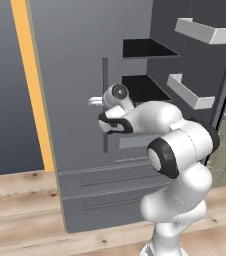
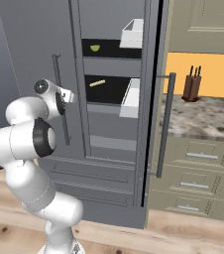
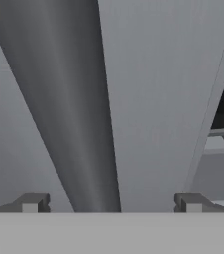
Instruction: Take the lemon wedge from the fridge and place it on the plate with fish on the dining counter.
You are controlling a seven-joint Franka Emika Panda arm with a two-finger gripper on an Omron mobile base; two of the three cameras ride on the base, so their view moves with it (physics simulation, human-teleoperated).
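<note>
Fridge (image 2: 39, 49), dark grey, right door ajar, white bins (image 1: 190, 92) inside.

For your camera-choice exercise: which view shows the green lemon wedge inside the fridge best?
The right base view: the lemon wedge lies plainly visible on the fridge's upper shelf. In the left base view that shelf looks only dark. The hand view shows the closed door's handle close up.

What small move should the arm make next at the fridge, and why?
Probably ease forward and close on the left door's handle. The open gripper straddles it, and that door of the fridge is shut, while the right door hangs open on shelves holding a small green piece.
</note>
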